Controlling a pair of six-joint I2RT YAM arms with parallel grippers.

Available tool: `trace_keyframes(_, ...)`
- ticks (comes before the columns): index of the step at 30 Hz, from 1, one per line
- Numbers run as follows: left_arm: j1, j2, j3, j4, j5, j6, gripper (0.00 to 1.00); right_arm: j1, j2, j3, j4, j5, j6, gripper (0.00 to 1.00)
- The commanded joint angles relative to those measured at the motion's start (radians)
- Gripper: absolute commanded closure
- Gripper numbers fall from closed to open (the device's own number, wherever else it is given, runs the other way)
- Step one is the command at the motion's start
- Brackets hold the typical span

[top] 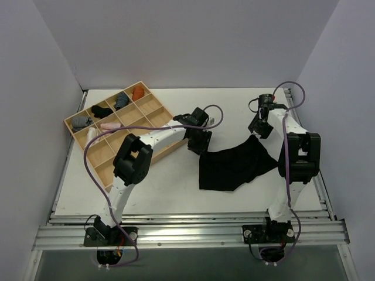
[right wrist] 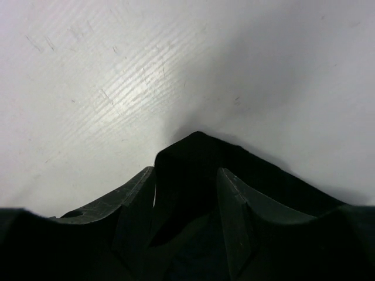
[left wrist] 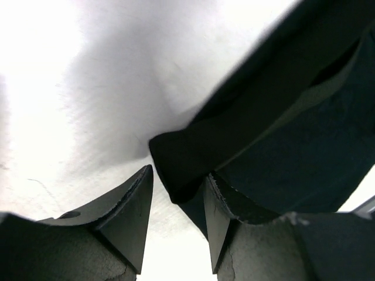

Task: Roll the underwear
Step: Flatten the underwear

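1. Left arm [top: 132, 161]: elbow raised, forearm stretched right over the near-right rim of the wooden tray [top: 157, 98], left gripper [top: 200, 145] low at the far-left corner of the underwear [top: 234, 165].
2. Jaws parted there, astride that corner; a sliver of white table [top: 146, 187] between one finger [left wrist: 132, 216] and the cloth, nothing pinched.
3. Right arm [top: 296, 155]: folded upright, right gripper [top: 258, 129] tipped down at the far-right corner; jaws apart, the cloth's peak between them, grip or none impossible to tell.
4. Black, soft, matte fabric, spread flat, centre-right of the table.
5. Tray at far left, partitioned, with small rolled bundles: orange [top: 137, 92], dark grey [top: 121, 100], black [top: 101, 110], pink [top: 109, 124]. Purple cables [top: 86, 155] looped along both arms.
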Motion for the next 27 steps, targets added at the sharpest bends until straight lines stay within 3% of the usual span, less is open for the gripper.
trace_keyframes(1,0.041,0.017,0.056,-0.002,-0.026,-0.043,0.52,-0.006,0.007,0.065,-0.055,0.098,-0.050,0.58)
trace_keyframes(9,0.053,0.071,0.148,-0.031,-0.001,-0.054,0.48,-0.006,0.069,0.107,-0.037,0.075,-0.080,0.64)
trace_keyframes(17,0.053,0.061,0.194,-0.105,-0.009,-0.053,0.41,-0.006,0.073,0.182,-0.102,0.021,-0.184,0.62)
trace_keyframes(27,0.047,-0.159,-0.094,-0.022,-0.003,-0.094,0.37,-0.006,0.027,0.084,-0.080,-0.042,-0.270,0.67)
